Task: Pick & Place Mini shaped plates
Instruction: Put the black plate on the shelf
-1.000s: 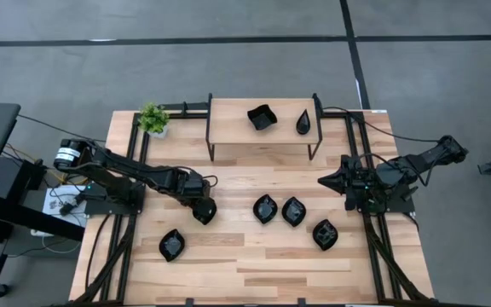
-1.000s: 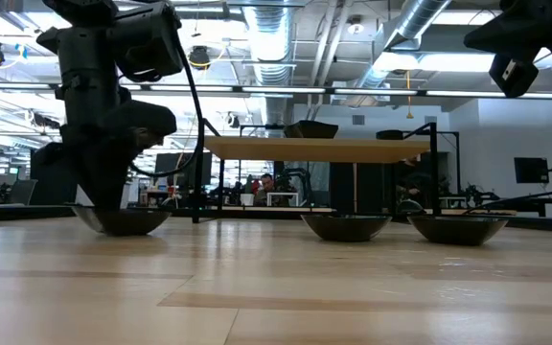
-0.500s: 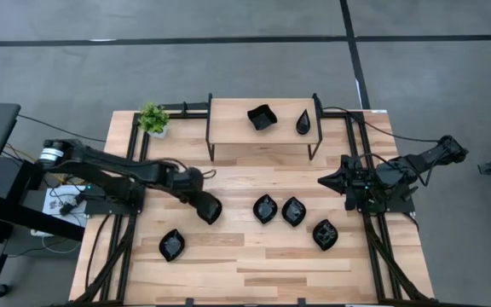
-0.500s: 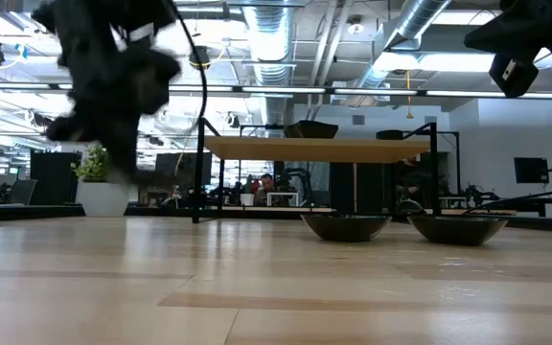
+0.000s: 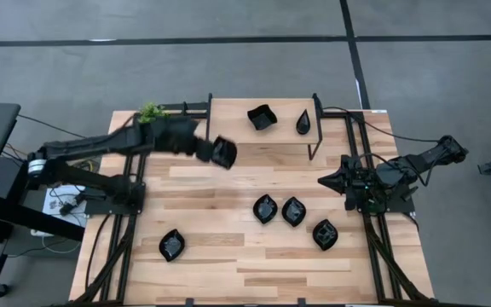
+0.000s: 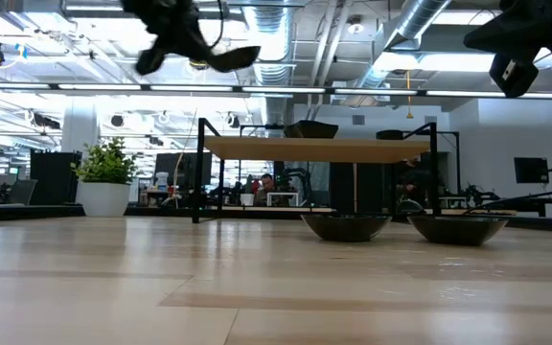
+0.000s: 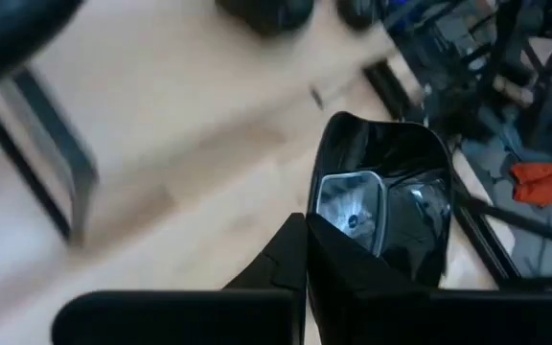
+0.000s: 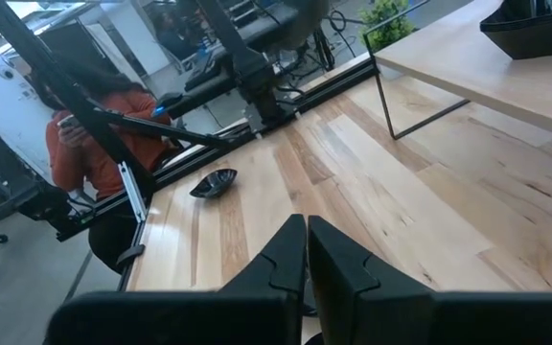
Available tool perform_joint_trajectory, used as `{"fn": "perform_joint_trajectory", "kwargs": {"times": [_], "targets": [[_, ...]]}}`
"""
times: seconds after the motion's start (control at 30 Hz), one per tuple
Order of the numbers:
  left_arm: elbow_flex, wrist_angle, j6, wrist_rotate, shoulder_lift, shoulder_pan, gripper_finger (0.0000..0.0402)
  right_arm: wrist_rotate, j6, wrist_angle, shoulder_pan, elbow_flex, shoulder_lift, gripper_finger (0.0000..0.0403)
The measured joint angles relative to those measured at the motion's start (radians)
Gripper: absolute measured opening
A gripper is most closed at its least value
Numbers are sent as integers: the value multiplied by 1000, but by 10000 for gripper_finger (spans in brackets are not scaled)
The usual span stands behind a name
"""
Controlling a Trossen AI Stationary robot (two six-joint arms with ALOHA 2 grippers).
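- The left gripper [image 5: 214,151], in the upper middle of the overhead picture, is clamped on the rim of a black plate [image 5: 224,153], held in the air at the left end of the small raised shelf [image 5: 233,128].
- Two plates [image 5: 262,117] sit on that shelf.
- Four more plates [image 5: 294,211] lie on the table [image 5: 228,264], lower middle.
- The right gripper [image 5: 324,181] waits at right, fingers pressed together and empty.

floor [image 5: 228,68]: grey, dark seams
bench [image 5: 228,264]: pale wood planks
ceiling [image 6: 353,38]: exposed silver ducts, strip lights
far room: desks, monitors
person [image 8: 94,125]: seated beyond the bench, orange top
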Motion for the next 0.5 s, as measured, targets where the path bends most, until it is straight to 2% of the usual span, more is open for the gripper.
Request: {"fn": "perform_joint_trajectory", "kwargs": {"times": [0.13,0.27,0.5], "targets": [[124,-11,160,108,122,164,4,0,11,0,0,0,0,10],[254,-57,307,180,264,268,4,1,13,0,0,0,0,10],[416,-163,460,229,430,405,3,1,39,-1,0,0,0,10]]}}
